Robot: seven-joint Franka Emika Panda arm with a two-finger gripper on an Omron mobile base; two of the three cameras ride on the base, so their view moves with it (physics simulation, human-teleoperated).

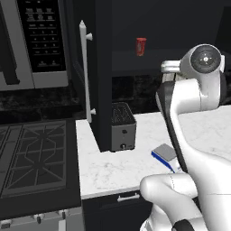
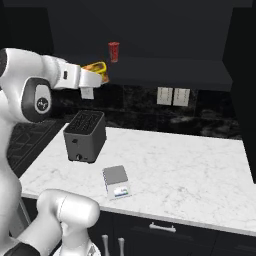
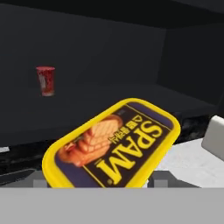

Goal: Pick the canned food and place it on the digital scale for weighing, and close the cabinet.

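Gripper (image 2: 99, 73) sits up at the open cabinet (image 1: 101, 67), its fingers set fairly wide around the can (image 3: 111, 146), which fills the hand view with its yellow rim and dark labelled top, tilted. From the right base view the can (image 2: 96, 68) shows at the hand's tip, just before the cabinet shelf. Farther back on that shelf stands a red cup (image 2: 114, 51). Below on the counter (image 2: 190, 165), the scale (image 2: 116, 181) lies bare, near the toaster (image 2: 85, 135).
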